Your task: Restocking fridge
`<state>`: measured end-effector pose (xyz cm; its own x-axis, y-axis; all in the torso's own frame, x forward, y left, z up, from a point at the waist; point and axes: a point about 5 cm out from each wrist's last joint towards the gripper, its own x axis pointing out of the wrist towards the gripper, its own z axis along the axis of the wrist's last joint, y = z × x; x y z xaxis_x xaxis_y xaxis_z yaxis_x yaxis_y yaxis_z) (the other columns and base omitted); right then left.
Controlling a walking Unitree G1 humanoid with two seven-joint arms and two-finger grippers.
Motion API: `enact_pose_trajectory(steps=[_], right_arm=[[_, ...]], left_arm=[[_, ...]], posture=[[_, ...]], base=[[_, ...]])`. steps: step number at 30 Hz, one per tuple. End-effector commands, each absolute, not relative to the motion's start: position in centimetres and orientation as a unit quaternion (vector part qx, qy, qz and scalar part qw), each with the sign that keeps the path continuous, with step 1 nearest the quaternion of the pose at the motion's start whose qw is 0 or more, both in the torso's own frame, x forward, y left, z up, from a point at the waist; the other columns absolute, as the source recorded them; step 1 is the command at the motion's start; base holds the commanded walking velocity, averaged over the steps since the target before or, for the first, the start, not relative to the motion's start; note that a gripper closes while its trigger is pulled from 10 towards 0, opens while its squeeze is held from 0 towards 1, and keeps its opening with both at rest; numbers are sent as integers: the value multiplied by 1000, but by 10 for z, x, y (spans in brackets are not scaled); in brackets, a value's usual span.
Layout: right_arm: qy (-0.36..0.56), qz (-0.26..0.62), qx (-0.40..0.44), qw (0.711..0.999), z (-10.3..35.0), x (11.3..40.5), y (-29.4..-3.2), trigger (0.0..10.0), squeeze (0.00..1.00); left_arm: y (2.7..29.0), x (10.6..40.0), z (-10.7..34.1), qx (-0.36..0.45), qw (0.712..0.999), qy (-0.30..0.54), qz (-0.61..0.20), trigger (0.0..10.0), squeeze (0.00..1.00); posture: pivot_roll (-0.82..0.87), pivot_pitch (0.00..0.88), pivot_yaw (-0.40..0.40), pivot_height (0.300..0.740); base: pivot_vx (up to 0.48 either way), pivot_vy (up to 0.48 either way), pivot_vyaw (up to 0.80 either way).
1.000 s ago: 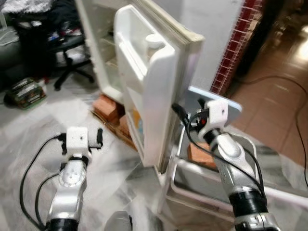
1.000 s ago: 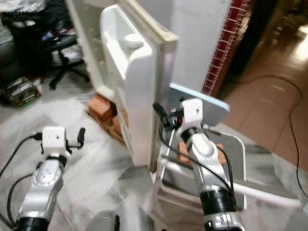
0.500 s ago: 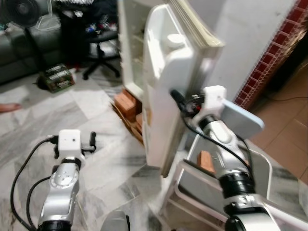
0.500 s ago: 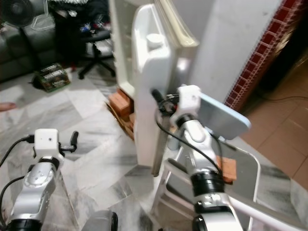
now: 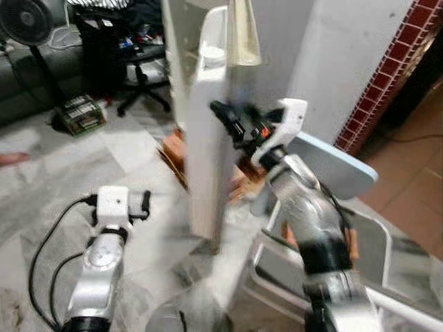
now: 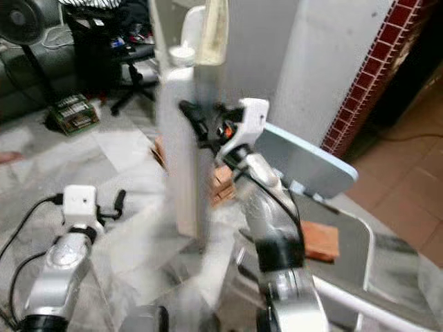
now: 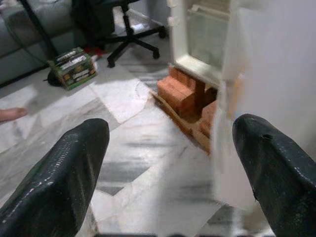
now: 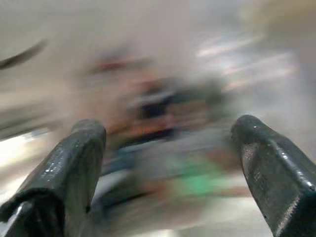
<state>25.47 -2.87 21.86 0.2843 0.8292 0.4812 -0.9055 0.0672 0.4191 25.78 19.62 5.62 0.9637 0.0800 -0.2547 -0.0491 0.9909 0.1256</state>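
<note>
Door: the fridge door stands edge-on to the head camera, its long axis upright, its inner shelves facing the robot's left, toward the open fridge. A white tub sits in its top shelf.

Right hand: the right hand is raised against the door's outer face near the free edge, fingers pointing at the panel. It is likely there to push the door, though blur makes contact hard to confirm. In the right wrist view the two fingers stand spread with nothing between them.

Left hand: the left hand is low over the marble floor, well apart from the door, idle. Its fingers are spread and hold nothing.

Fridge: the cabinet stands on bricks, which lift it off the floor; its interior faces the left wrist camera.

Stock: no item for restocking is in either hand, so this looks like a door-handling step.

Stool: a metal step stool with a pale blue top stands just beside the door on the robot's right, a brick on its lower step. It crowds the right arm's path.
</note>
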Motion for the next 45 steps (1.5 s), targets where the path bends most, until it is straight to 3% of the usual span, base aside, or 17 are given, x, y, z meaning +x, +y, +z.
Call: enact_pose_trajectory(steps=[1,5,10,12,15,17,19,20,26,38,45], right_arm=[[-66,695,332,635,238,223,-21,10000,0],[-49,690,323,646,228,224,-26,10000,0],[-22,652,308,692,210,240,-31,10000,0],[-14,625,283,728,199,249,-32,10000,0],[44,510,229,828,168,271,-45,10000,0],[54,453,198,867,157,283,-54,10000,0],[52,438,191,877,155,286,-57,10000,0],[63,387,178,903,147,295,-65,10000,0],[99,288,120,945,124,310,-83,10000,0],[106,164,70,978,111,327,-96,10000,0],[106,150,91,979,117,333,-90,10000,0]], left_arm=[[198,257,55,59,989,135,32,10000,0],[197,257,54,59,988,137,26,10000,0],[196,260,54,60,988,138,20,10000,0],[196,261,55,60,989,137,20,10000,0],[199,262,57,56,989,130,33,10000,0],[201,262,58,54,990,128,36,10000,0],[201,262,58,54,990,128,36,10000,0],[201,262,58,54,990,128,36,10000,0],[200,262,57,54,990,130,30,10000,0],[196,260,58,40,992,121,6,10000,0],[194,260,58,35,992,122,6,10000,0]], posture=[[150,1,-39,740],[146,1,-37,740],[139,0,-27,740],[140,0,-27,740],[145,0,-29,740],[147,0,-31,740],[148,0,-31,740],[147,0,-31,740],[146,0,-28,740],[144,0,-29,740],[137,0,-32,740]], base=[[0,0,0],[0,0,0],[0,0,0],[0,0,0],[0,96,0],[0,317,0],[0,362,0],[0,398,0],[0,444,0],[0,471,0],[34,419,0]])
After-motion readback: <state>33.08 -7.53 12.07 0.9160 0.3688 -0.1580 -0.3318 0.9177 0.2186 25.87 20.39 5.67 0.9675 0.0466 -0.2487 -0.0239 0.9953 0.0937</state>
